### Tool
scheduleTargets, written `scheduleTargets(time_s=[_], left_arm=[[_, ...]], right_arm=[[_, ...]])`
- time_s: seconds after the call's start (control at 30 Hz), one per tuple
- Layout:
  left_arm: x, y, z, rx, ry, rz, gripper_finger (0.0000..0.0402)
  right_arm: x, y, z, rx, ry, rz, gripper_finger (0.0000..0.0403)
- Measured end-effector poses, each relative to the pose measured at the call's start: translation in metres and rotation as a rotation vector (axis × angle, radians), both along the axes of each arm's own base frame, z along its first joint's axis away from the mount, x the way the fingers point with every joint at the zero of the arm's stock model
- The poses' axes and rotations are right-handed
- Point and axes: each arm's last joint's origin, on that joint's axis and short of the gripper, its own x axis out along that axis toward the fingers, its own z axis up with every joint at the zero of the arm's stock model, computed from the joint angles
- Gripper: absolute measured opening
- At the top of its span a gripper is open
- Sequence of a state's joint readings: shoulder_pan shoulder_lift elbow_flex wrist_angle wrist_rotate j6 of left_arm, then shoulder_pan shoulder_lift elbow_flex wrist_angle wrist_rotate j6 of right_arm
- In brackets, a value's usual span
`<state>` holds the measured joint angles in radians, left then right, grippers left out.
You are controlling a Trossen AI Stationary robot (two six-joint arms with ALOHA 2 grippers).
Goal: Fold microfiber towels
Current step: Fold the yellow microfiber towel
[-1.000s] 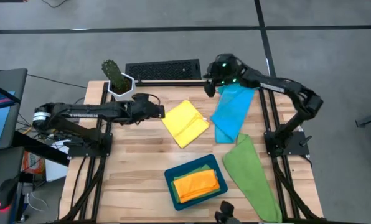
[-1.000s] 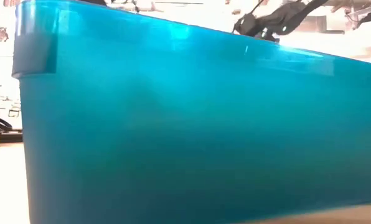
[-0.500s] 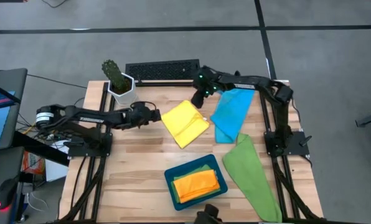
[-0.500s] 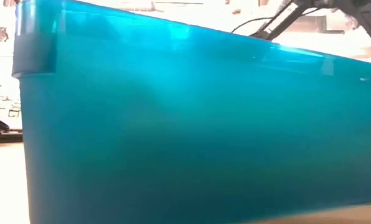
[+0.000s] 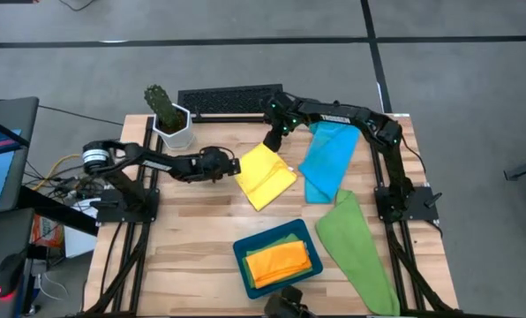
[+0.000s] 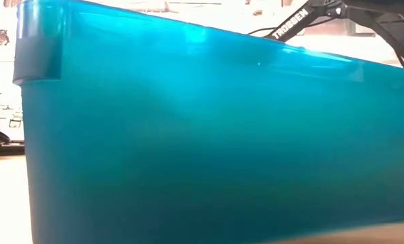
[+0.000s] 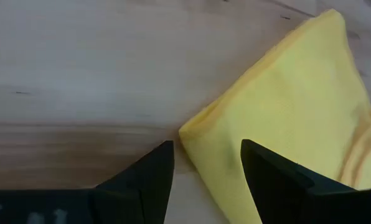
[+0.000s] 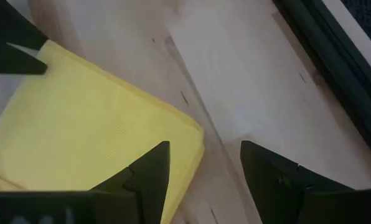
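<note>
Plant pot (image 5: 170,124): I see it at about 10 o'clock on the surface (image 5: 192,230), a white pot with a green cactus.
Left tool (image 5: 230,164): I have it low over the surface at about 9 o'clock of the yellow towel. In the left wrist view its fingers (image 7: 145,180) stand apart with the towel's near corner in the gap; they grip nothing.
Yellow towel (image 5: 263,175): folded, lying flat near the middle of the surface, turned diamond-wise, between my two tools.
Keyboard (image 5: 231,99): dark, along the far edge at 12 o'clock.
Right tool (image 5: 273,140): I have it at the towel's 12 o'clock corner. In the right wrist view its fingers (image 8: 269,177) are spread wide, the yellow corner just at one of them, nothing held.
Tray (image 5: 242,256): teal, at 6 o'clock, holding a folded orange towel (image 5: 279,262) on top of a green towel (image 5: 287,239). Its wall fills the low view.
Blue towel (image 5: 326,162): lies at 2 o'clock, long and loose, close beside the yellow one.
Second green towel (image 5: 356,249): spread at 4 o'clock, its top touching the blue towel's near end.
</note>
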<state>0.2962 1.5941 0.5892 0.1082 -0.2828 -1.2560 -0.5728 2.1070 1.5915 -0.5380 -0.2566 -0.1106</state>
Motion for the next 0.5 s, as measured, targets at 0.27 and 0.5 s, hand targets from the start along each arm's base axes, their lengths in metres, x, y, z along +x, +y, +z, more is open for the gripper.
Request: scheduleTargets(time_s=[0.27,0.5], left_arm=[[0.015,0.008,-0.002,0.002,0.042,0.021,0.0177],[0.015,0.013,-0.002,0.009,0.061,-0.047,0.012]], right_arm=[[0.0,-0.005,-0.001,-0.016,-0.014,0.003,0.0221],[0.009,0.004,-0.017,-0.046,0.046,0.008,0.0221]])
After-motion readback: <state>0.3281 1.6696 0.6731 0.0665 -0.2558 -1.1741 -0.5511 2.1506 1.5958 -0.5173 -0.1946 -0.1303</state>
